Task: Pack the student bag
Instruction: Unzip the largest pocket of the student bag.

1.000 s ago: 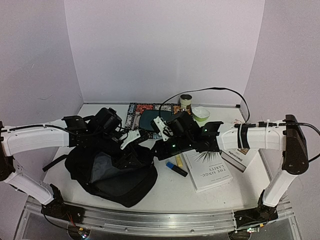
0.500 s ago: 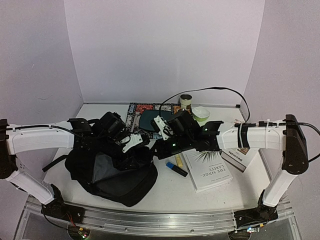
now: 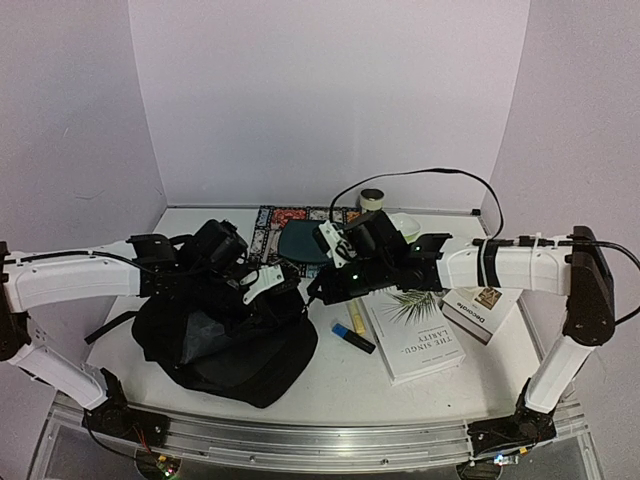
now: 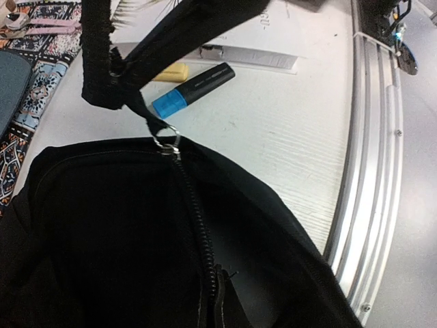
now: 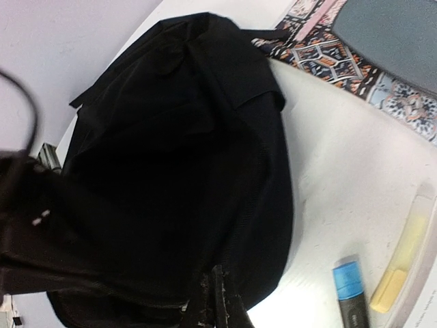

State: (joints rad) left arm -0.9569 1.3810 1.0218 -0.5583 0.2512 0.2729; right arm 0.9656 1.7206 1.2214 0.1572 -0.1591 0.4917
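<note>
Two sets of fingers are closed on the large, soft, rounded black fabric student bag (image 3: 230, 350), which slumps on the near-left part of the white, faintly grained bench (image 3: 350, 390), between the arms. The left gripper (image 4: 215, 297) has its fingers pressed together on the bag's rim, right at the coiled zip line, pinning one side. The right gripper (image 5: 213, 301) is likewise fully closed. It appears to pinch the black webbing that rises taut from the small metal ring of the zip slider (image 4: 166, 141), though the dark cloth hides the exact contact.

Holding the rim and the zip pull this way most likely serves to draw the zip open, since the limp fabric would otherwise follow the pull. The cloth is matt and finely woven, the webbing ribbed at its edge, and the zip teeth form a tight plastic spiral.

Just right of the bag lie a stubby black highlighter with a blue cap (image 3: 352, 337), a small yellow bar (image 3: 357, 319) and a flat white paperback book (image 3: 415, 340). All are rigid and smooth, and well placed for loading once the opening gapes.
</note>
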